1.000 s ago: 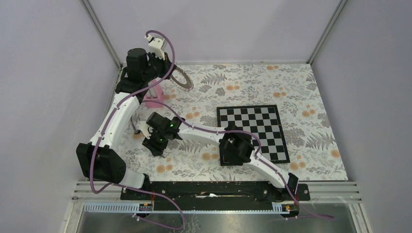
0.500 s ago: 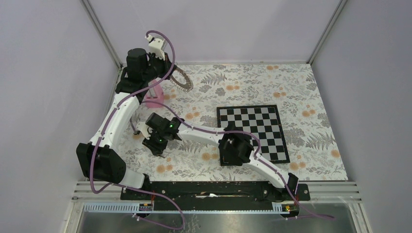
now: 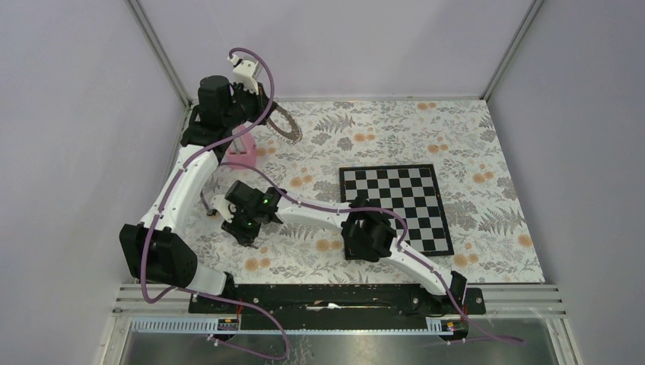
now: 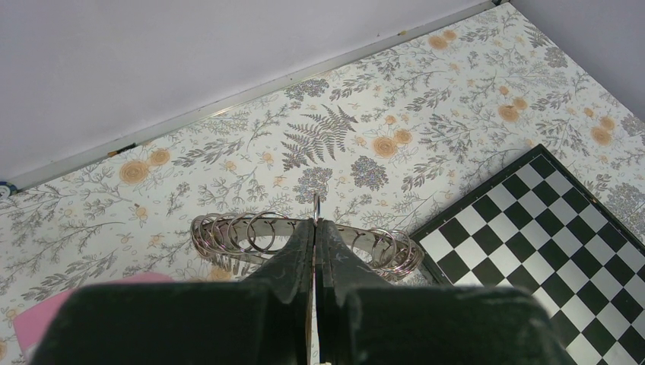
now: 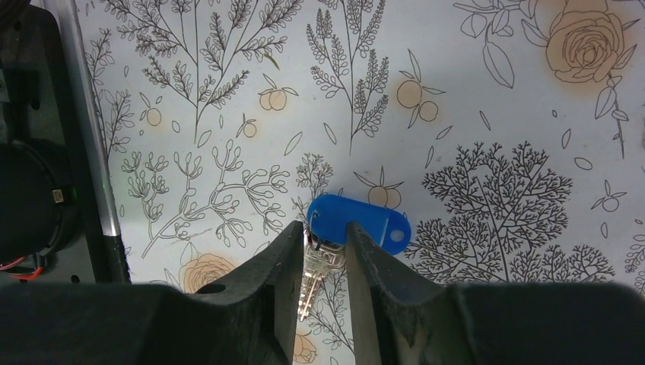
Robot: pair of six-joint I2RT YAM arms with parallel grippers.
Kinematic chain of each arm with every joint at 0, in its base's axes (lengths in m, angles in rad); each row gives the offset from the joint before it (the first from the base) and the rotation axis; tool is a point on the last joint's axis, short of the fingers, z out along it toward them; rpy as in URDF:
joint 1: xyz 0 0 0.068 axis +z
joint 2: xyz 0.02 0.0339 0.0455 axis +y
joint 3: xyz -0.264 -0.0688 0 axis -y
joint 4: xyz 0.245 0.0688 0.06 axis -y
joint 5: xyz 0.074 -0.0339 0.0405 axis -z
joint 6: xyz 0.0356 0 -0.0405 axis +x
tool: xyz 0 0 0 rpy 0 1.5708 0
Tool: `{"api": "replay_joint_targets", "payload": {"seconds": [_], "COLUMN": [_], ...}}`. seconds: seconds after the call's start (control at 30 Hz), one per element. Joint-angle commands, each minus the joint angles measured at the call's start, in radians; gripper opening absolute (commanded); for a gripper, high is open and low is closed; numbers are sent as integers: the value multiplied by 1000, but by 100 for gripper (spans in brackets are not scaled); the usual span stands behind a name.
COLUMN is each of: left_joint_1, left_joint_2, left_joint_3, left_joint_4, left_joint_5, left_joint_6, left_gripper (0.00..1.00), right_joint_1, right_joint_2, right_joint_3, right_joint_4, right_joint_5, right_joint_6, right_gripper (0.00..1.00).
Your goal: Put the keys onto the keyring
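Your left jaws are clenched on the keyring (image 4: 228, 232) near the counter's (image 3: 380, 129) far-left corner. Your right jaws straddle the blue-headed key (image 5: 357, 222) lying flat; pinching or not, I cannot tell.

Saw blue-headed key (image 5: 366, 221) lying flat well left of chessboard (image 3: 411, 196); saw dark speckled keyring (image 3: 286, 126) raised, tilted, beyond its far-left corner.

Key (image 5: 357, 223) is blue, keyring (image 4: 236, 232) silver, chessboard (image 3: 407, 190) black-and-white, table (image 3: 471, 144) grey-and-orange floral.
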Motion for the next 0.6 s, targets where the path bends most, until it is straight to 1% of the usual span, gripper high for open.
{"api": "replay_joint_targets", "payload": {"seconds": [0.0, 0.57], "left_joint_1": [5, 5], "left_joint_2": [-15, -10], "left_joint_3": [11, 19], "left_joint_4": [66, 50], "left_joint_5": [32, 29], "left_joint_6": [-10, -5], "left_gripper": [0, 0], "right_joint_1": [14, 25], "right_joint_2": [4, -19], "right_joint_3": [38, 34], "right_joint_4": [-32, -49], "right_joint_5": [42, 55], "right_joint_6": [-28, -34], "right_gripper": [33, 19]}}
